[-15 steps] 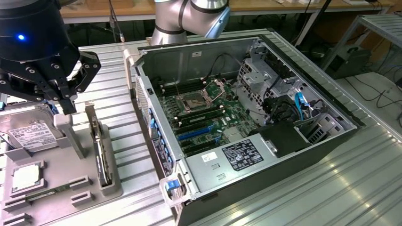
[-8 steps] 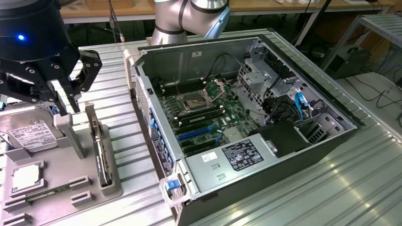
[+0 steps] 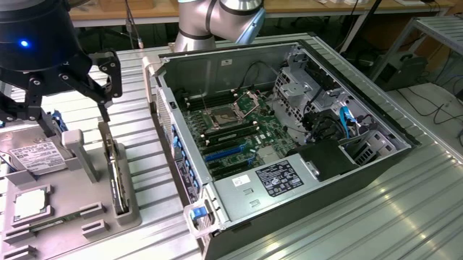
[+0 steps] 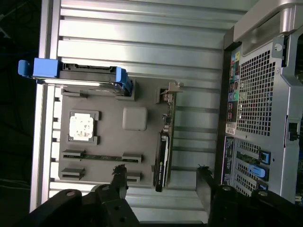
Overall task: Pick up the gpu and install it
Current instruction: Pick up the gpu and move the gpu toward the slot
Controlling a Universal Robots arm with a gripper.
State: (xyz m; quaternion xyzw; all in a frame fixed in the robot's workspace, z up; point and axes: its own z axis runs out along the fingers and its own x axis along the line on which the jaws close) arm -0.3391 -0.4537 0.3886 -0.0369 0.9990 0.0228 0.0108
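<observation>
The gpu (image 3: pixel 114 174) is a slim dark card standing on edge in a slot along the side of the grey holder tray (image 3: pixel 72 195) nearest the computer case. In the wrist view the gpu (image 4: pixel 163 146) runs lengthwise, its silver bracket (image 4: pixel 166 92) at the far end. My black gripper (image 3: pixel 77 122) hangs above the tray's far end, open and holding nothing. From the wrist, its two fingertips (image 4: pixel 119 173) straddle the card's near end from well above, clear of it.
The tray (image 4: pixel 142 156) also carries a hard drive in a blue caddy (image 4: pixel 80 75), a processor chip (image 4: pixel 83 126) and a memory stick (image 4: pixel 99 156). An open computer case (image 3: pixel 289 135) with its motherboard (image 3: pixel 239 135) exposed lies at the exterior view's right. Ribbed metal tabletop (image 3: pixel 376 216) surrounds everything.
</observation>
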